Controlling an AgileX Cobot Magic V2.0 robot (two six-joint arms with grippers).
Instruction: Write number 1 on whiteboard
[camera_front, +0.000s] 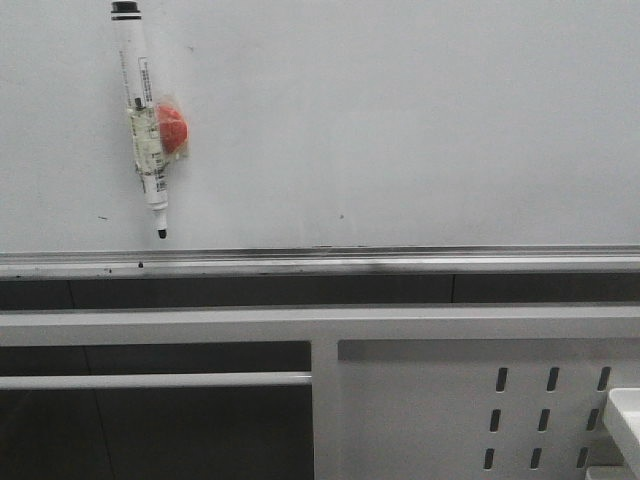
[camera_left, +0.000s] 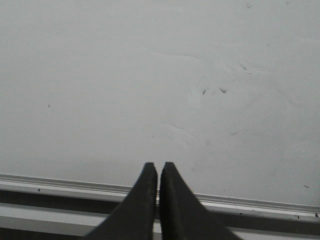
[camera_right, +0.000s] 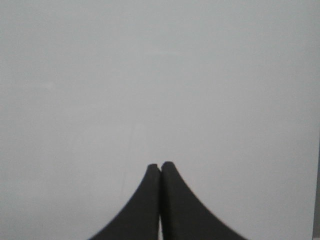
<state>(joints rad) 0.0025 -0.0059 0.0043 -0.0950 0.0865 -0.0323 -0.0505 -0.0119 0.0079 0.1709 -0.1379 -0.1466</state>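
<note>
Grey-white whiteboard (camera_front: 400, 120), one marker pen (camera_front: 145, 120) stuck on it, left pincer (camera_left: 158, 167) and right pincer (camera_right: 160, 167) both closed, empty.

Whiteboard (camera_front: 400, 120) face lies bare rightward; only the marker pen (camera_front: 145, 115) occupies its upper left.

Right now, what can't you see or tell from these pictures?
- Front view: both arms are out of frame.
- Front view: the print on the marker is too small to read.
- Front view: the white thing at the right edge is cut off.
- Right wrist view: only bare whiteboard.
</note>
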